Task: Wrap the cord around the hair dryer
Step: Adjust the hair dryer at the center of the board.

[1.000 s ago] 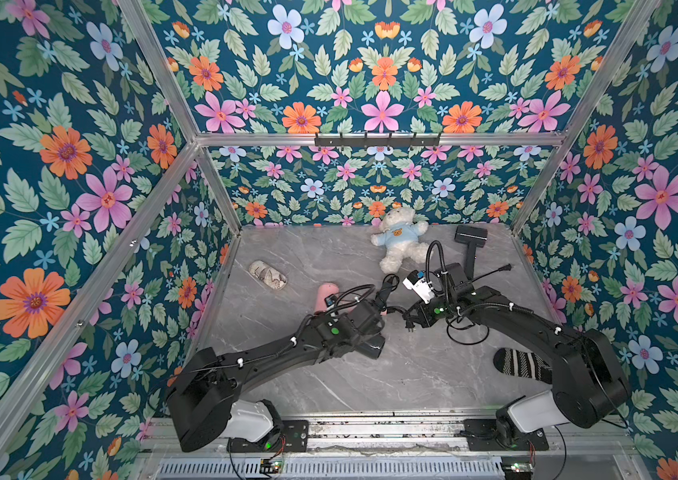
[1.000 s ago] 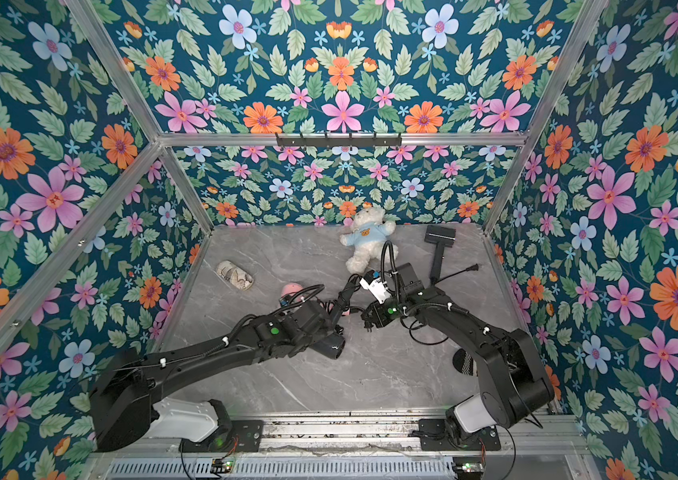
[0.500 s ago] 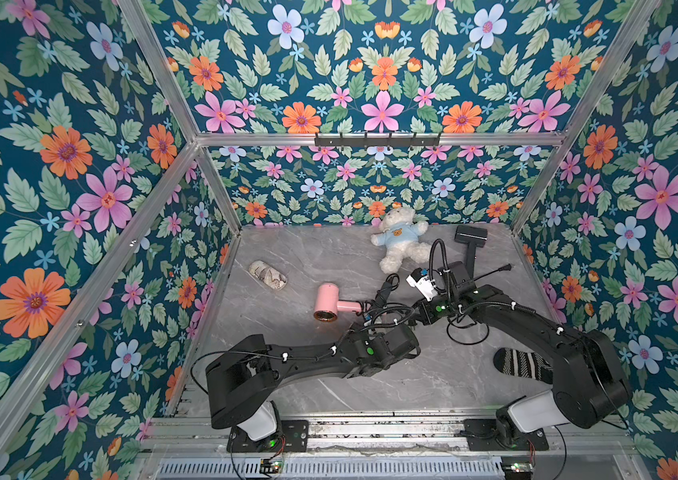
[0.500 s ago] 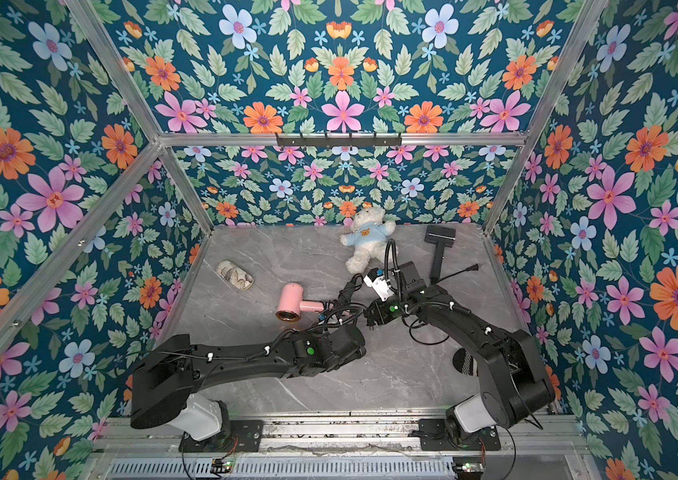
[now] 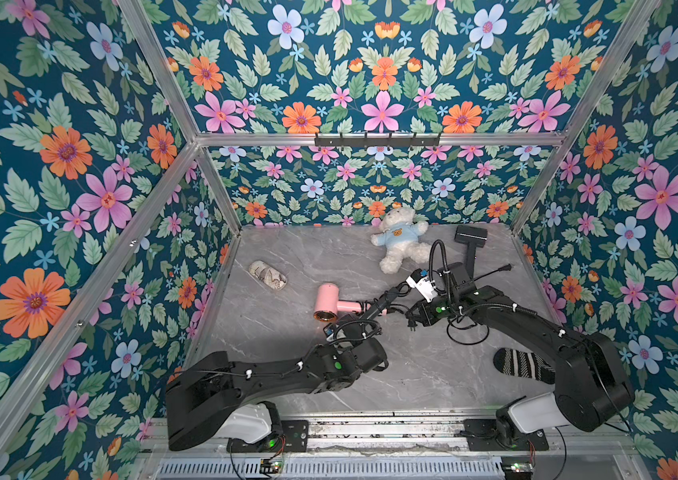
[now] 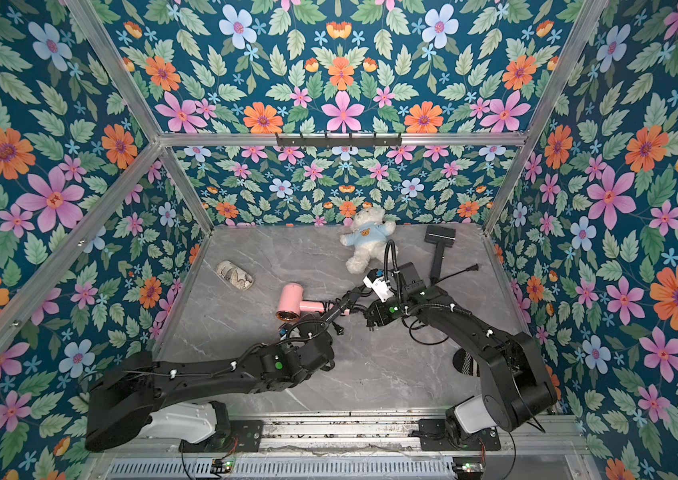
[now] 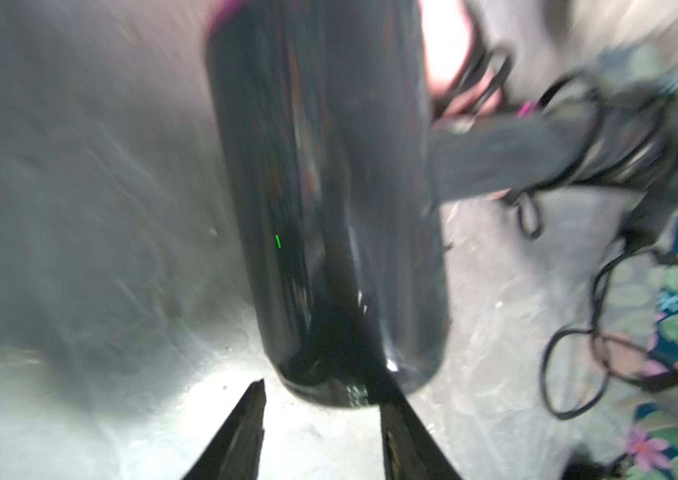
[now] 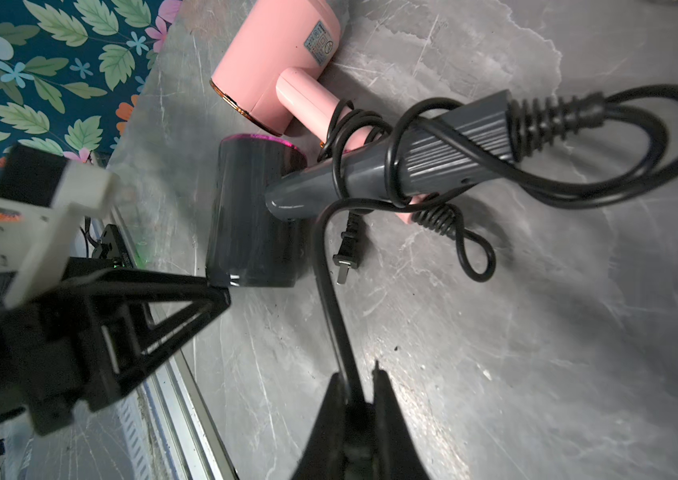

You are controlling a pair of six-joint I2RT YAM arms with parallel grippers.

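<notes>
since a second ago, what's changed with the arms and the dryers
The left arm pulled back toward the near edge, uncovering the pink hair dryer. The left gripper went from wide open to partly closed, apparently at the barrel end of the grey hair dryer. Unchanged: the right gripper stays clamped on the cord, and both dryers lie where they were.

Twin high overviews; two close wrist views.

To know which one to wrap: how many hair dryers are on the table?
2. The pink hair dryer lies on the table; the dark grey hair dryer lies beside it, its handle over the pink handle. None seems hidden.
</notes>
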